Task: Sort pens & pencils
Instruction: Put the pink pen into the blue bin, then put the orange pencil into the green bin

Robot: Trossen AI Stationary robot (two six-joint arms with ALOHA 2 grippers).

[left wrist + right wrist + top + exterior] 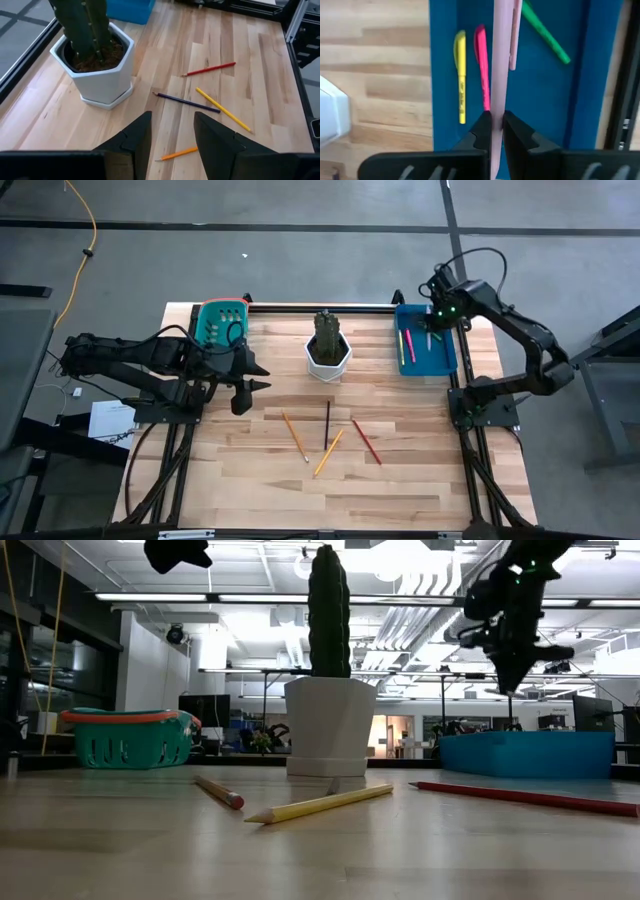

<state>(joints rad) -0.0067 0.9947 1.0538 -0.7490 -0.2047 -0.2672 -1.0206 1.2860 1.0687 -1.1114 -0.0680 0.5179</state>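
My right gripper (496, 125) hangs over the blue tray (440, 363) at the table's far right, shut on a pale pink pen (501, 55). In the tray lie a yellow pen (461, 75), a bright pink pen (482, 70) and a green pen (545, 32). Several pencils lie flat mid-table: an orange one (295, 435), a dark one (327, 425), a yellow one (329, 452) and a red one (366, 441). My left gripper (172, 135) waits open at the left, above the table and short of the pencils. My right gripper pinches the pale pink pen's shaft (496, 107) between its two fingers. The fingers come from above, pointing steeply down. The pen runs on past the fingertips over the tray's floor; whether its far end touches the tray does not show.
A white pot with a cactus (328, 350) stands at the far middle, between the arms. A teal basket (222, 323) sits at the far left corner. Bare wood lies along the near edge of the table (330, 500).
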